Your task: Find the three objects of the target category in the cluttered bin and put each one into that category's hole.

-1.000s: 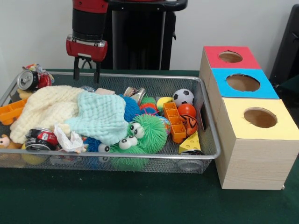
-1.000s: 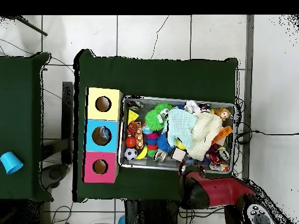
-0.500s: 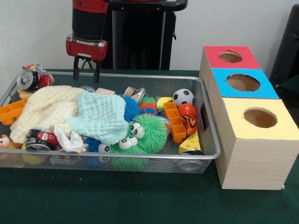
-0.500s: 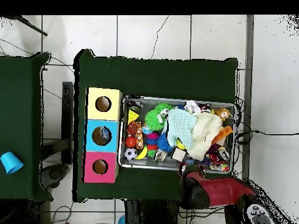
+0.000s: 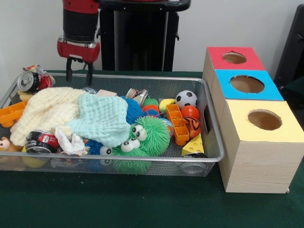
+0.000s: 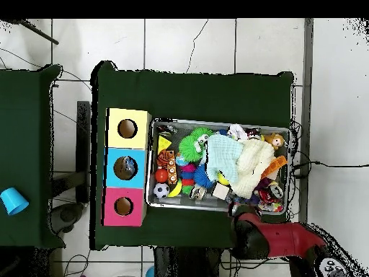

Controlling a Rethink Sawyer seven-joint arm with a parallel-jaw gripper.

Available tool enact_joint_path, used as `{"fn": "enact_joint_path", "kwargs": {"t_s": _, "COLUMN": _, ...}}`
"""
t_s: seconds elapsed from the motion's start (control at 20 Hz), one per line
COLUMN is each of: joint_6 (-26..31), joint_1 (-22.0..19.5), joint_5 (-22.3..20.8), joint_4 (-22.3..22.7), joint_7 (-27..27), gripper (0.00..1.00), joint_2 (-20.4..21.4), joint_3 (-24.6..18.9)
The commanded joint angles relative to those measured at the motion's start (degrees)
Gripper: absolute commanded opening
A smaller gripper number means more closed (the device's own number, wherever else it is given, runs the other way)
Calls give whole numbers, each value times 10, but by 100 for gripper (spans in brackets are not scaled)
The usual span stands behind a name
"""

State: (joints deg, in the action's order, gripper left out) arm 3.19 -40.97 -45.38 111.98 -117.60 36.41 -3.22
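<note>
The wire bin (image 5: 211, 128) (image 6: 220, 206) is full of mixed clutter. A cream knitted cloth (image 5: 45, 110) (image 6: 254, 162) and a mint cloth (image 5: 103, 118) (image 6: 224, 156) cover its left and middle. To the right lie a soccer ball (image 5: 186, 98) (image 6: 161, 190), an orange ball (image 5: 190, 112), a crushed can (image 5: 137, 95) and a cheese wedge (image 5: 194, 146). Another can (image 5: 29, 80) rests on the far left corner. My gripper (image 5: 79, 77) hangs open and empty above the bin's far rim, left of centre. The three-hole box stands beside the bin with a red top (image 5: 233, 58) (image 6: 123, 206), a blue top (image 5: 246, 84) (image 6: 125, 168) and a yellow top (image 5: 263, 119) (image 6: 127, 128).
Green fuzzy toys with eyes (image 5: 142, 137) (image 6: 193, 144) fill the bin's front middle. Orange blocks (image 5: 176, 124) lie by the balls, and an orange tray piece (image 5: 12, 114) pokes out at the left. A red can (image 5: 42, 141) sits front left. A blue cup (image 6: 11, 201) stands on the neighbouring table.
My gripper has shifted left along the bin's far rim in the front view. It stays open. Nothing in the bin has moved.
</note>
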Motion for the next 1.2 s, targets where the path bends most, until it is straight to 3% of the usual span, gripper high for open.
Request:
{"fn": "enact_joint_path", "kwargs": {"t_s": 0.05, "joint_6": 49, "joint_1": -8, "joint_5": 7, "joint_4": -53, "joint_7": 12, "gripper": 100, "joint_2": -11, "joint_3": -66}}
{"fn": "enact_joint_path", "kwargs": {"t_s": 0.75, "joint_6": 23, "joint_1": 46, "joint_5": 18, "joint_4": -58, "joint_7": -37, "gripper": 100, "joint_2": -20, "joint_3": -18}}
{"fn": "enact_joint_path", "kwargs": {"t_s": 1.2, "joint_6": 16, "joint_1": 39, "joint_5": 16, "joint_4": -60, "joint_7": -33, "gripper": 100, "joint_2": -24, "joint_3": -25}}
